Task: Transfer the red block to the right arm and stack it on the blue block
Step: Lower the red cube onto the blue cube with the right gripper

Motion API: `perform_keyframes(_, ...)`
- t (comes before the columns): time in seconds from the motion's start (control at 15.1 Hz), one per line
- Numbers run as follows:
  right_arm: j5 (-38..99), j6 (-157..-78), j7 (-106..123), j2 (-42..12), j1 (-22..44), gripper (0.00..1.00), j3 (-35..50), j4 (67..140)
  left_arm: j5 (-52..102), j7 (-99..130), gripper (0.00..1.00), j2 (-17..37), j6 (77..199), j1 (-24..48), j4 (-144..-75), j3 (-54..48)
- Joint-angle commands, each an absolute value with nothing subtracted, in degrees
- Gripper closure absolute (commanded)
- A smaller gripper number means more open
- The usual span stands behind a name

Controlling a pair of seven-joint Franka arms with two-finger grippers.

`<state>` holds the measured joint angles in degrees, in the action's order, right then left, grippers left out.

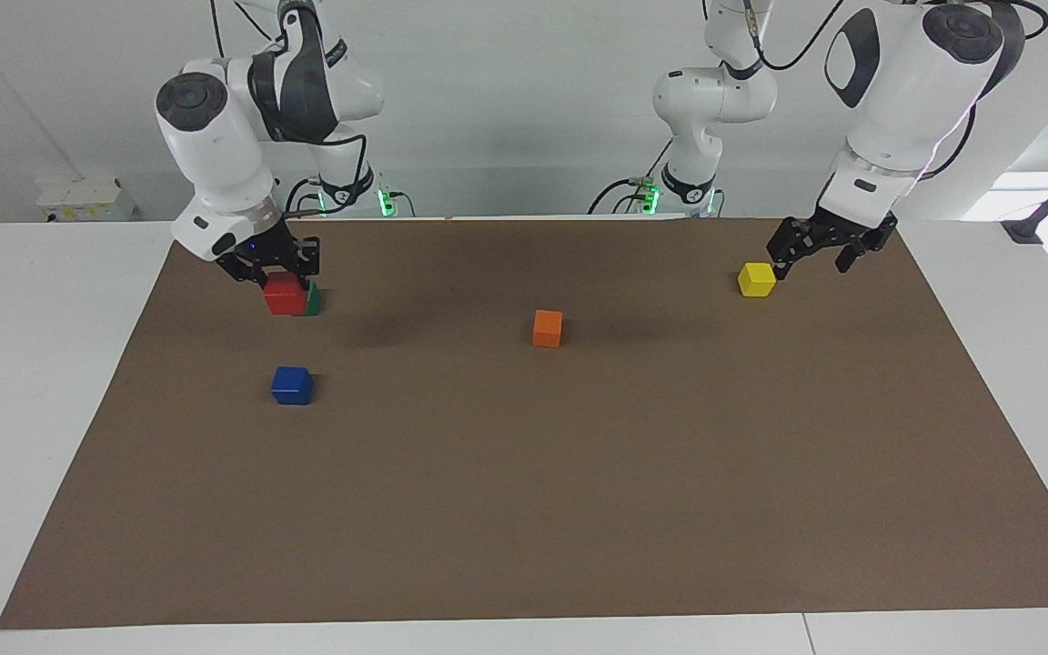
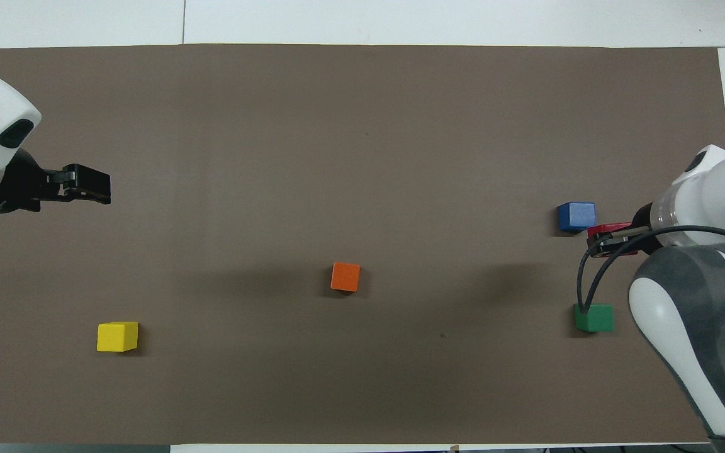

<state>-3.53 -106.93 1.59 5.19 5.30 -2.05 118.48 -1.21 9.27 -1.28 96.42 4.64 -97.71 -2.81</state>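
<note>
**Red block held aloft by the right tool**

Here the red block (image 1: 284, 295) sits clamped in the right tool (image 1: 282, 284), raised off the surface (image 1: 524, 509) at the right arm's end. From overhead the block (image 2: 614, 228) shows only partly under the tool (image 2: 608, 239), just beside the blue block (image 2: 576, 216) and not over it. The blue block (image 1: 292, 385) rests on the brown mat, alone. A green block (image 2: 593, 317) lies nearer the robots than the blue one; in the facing view it (image 1: 313, 301) peeks out from the red block's edge. An orange block (image 1: 548, 327) sits mid-mat. The left tool (image 1: 811, 255) waits above the mat near a yellow block (image 1: 756, 279), holding nothing; its fingers are spread wide.
</note>
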Motion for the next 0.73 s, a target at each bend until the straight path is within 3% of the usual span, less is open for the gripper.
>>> perform_keyframes(0.0, -4.57, -110.82, 2.28, 1.42, 2.47, 1.00, -1.41, 118.48, -0.62, 7.74, 0.00, -2.20, 97.21, 6.06, -99.32, -1.41)
perform_keyframes(0.33, -4.48, -116.53, 1.50, -3.77, 0.62, 1.00, -1.41, 118.39, -0.53, 7.73, 0.00, 0.26, 93.87, 6.42, -93.79, -1.32)
perform_keyframes(0.66, -4.57, -121.11, 1.85, -6.24, 0.70, 1.00, -1.41, 118.56, -0.62, 8.00, 0.00, -0.70, 92.55, 5.71, -93.69, -1.49)
